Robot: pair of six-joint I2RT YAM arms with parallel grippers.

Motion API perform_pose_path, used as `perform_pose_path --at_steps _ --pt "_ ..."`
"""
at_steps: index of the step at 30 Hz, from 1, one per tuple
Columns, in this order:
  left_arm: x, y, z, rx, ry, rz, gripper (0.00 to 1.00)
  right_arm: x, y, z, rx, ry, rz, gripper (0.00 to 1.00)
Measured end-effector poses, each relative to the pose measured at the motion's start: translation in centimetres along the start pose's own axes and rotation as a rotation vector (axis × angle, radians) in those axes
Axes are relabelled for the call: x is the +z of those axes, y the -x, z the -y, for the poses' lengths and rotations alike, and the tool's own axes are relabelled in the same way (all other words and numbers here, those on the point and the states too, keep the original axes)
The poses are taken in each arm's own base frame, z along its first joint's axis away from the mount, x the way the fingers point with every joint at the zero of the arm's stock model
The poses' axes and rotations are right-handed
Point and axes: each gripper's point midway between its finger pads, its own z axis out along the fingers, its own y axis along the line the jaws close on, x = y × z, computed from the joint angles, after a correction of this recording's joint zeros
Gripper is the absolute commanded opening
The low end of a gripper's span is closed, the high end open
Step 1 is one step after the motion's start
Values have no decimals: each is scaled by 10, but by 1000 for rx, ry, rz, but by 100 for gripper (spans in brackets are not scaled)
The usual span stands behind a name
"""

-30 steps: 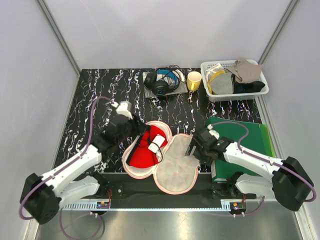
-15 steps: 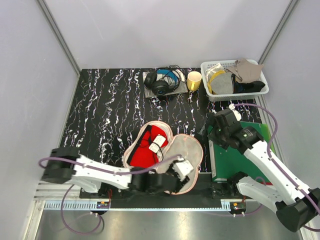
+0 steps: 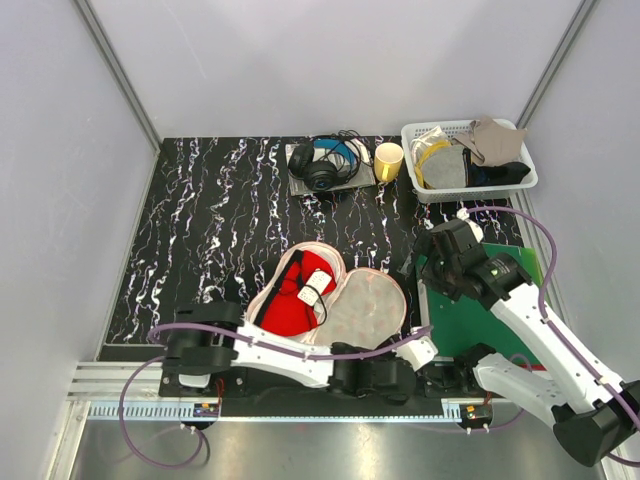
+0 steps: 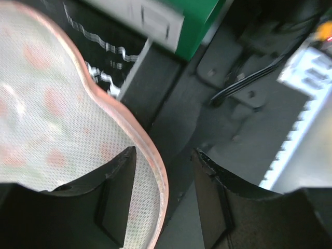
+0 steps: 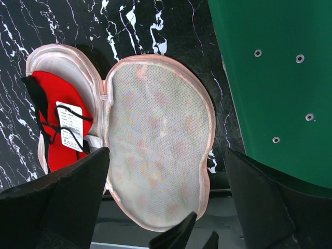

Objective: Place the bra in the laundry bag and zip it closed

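— Bra (image 3: 283, 313): where is it?
— Lying in the left lobe of the unzipped laundry bag (image 3: 366, 306).
— And your grippers?
— My left gripper (image 4: 165, 156) straddles the bag's near pink rim, fingers apart, not clamped. My right gripper (image 5: 166, 207) hangs spread wide above the green board's (image 3: 482, 322) far corner, beside the bag.

Plain pale-grey wall panels (image 3: 330, 60) fill the top and sides of the frame — evenly lit. A black, white-veined marble-look tabletop (image 3: 200, 200) occupies the centre.
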Motion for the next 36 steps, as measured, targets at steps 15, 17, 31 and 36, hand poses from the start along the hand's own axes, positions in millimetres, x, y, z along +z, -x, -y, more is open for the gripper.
perform_pose_path --at_steps 15,17,31,36 --pt "30 -29 -18 -112 95 -204 0 -10 1 -2 4 38 17 100" --pt "28 -28 -20 -122 99 -203 0 -9 0 -1 -2 36 15 100" --pt "-96 47 -167 -567 102 168 0 3 -15 -14 -51 81 -89 100" --pt "-106 3 -236 -725 268 174 0 18 -31 -40 -46 216 -166 100"
